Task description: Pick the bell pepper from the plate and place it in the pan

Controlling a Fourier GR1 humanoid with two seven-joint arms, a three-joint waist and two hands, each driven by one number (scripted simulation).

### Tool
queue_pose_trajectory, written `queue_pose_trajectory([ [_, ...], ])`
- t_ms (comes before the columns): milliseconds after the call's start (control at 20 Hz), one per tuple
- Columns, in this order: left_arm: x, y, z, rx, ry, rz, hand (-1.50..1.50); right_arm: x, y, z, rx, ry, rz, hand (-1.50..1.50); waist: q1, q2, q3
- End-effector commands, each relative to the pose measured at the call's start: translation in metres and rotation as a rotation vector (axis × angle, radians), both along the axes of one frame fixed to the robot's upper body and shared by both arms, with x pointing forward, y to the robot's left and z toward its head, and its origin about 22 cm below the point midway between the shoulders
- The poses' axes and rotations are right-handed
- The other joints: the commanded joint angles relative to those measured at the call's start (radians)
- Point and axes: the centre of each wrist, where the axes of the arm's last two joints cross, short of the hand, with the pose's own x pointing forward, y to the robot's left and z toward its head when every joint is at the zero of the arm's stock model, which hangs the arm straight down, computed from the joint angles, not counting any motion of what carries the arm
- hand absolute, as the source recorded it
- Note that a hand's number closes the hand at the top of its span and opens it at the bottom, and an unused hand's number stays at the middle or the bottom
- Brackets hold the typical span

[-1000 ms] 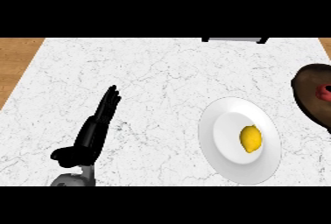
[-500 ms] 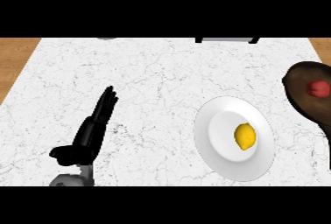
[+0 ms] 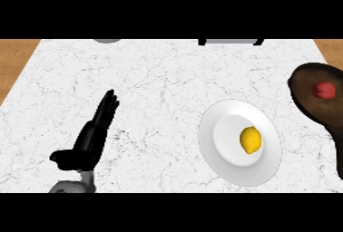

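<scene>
On the white plate (image 3: 227, 149) at the right lies a yellow object (image 3: 250, 140), while the red bell pepper (image 3: 325, 89) sits inside the dark pan (image 3: 315, 108). Left hand (image 3: 90, 138) is held over the marble table (image 3: 161, 81), fingers straight and released.

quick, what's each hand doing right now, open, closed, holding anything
Left hand: open, fingers straight, holding nothing, resting over the counter at the view's left.
Right hand: not in view, so it cannot be told.

White marble counter (image 3: 167, 77) between wooden floor strips (image 3: 15, 59).
</scene>
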Motion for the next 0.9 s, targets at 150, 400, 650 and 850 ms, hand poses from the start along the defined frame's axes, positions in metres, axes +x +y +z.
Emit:
queue_pose_trajectory([
  [150,0.021,0.001,0.001,-0.009,-0.003,-0.005,0.0,-0.029,-0.001,-0.013,-0.041,0.014,0.066,-1.5,-0.009,-0.002,-0.002],
  [400,-0.005,0.004,0.001,-0.008,0.021,0.0,0.0,-0.037,0.009,-0.011,-0.052,0.036,0.07,-1.5,-0.004,-0.002,-0.001],
  [650,-0.004,0.005,0.018,0.015,-0.011,0.009,0.0,-0.049,0.045,-0.033,-0.041,0.068,0.069,-1.5,-0.003,-0.003,-0.001],
  [850,-0.01,0.011,0.007,-0.012,0.003,-0.012,0.0,-0.051,0.041,-0.015,-0.072,0.097,0.033,-1.5,-0.001,-0.002,-0.001],
])
